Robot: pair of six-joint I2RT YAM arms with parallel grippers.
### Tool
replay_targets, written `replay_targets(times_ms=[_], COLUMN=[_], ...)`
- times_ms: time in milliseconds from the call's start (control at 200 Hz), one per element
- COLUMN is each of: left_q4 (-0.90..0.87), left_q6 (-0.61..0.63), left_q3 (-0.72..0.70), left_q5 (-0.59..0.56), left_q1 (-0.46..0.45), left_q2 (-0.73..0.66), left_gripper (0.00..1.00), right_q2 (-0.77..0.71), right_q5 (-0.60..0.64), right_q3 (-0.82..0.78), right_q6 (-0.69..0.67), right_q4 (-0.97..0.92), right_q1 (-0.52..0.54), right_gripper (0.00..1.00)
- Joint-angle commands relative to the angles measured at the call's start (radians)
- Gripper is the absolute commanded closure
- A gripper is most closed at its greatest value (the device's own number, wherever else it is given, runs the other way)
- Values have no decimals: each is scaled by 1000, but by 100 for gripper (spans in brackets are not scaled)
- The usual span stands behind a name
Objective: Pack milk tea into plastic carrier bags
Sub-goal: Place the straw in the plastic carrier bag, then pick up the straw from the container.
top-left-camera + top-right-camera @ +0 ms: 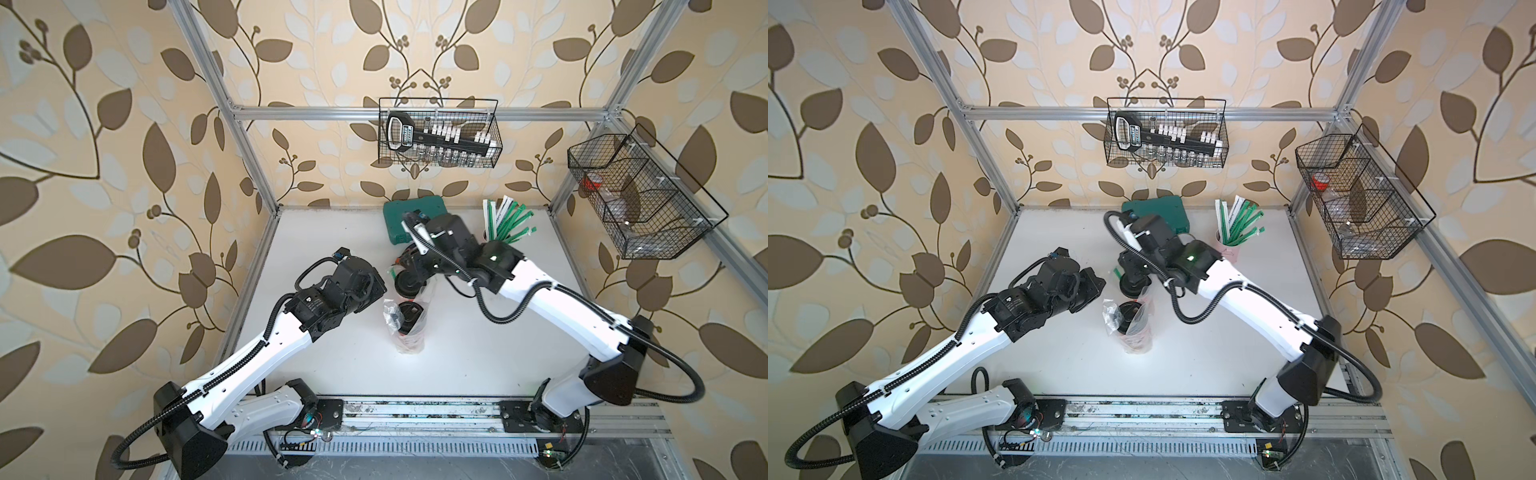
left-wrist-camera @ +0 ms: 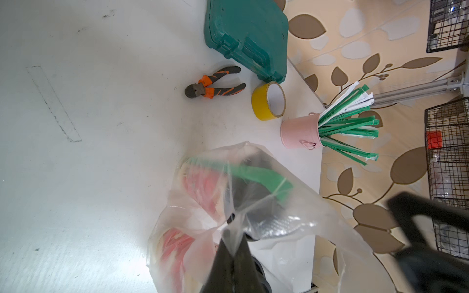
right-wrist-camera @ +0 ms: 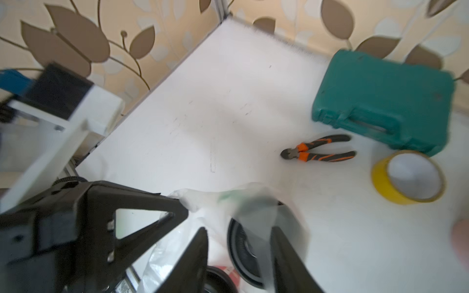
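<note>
The left hand is pinching the clear bag, fully closed on its film. The right hand is hovering over a black lid, fingers parted, gripping nothing. Both milk tea cups are standing inside the bag, near the green case.

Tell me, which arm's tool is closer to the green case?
Right. The right tool hangs open over the cup nearest the green case. The left tool pinches the bag beside the other cup, farther from the case.
</note>
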Motion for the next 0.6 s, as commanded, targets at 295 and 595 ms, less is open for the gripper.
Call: replay_targets(times_ms=[295,595], left_q4=[-11,-39], left_q6=[4,22], left_q3=[-1,5], left_q5=[-5,-7], left_q1=[14,17], left_q2=[-20,-33], left_gripper=[72,57], right_q2=[15,242], right_q5=[-7,27], right_q3=[-100,37], right_q6=[-59,-68], right_q4=[36,89], right_q1=[-589,-647], right_gripper=[53,59])
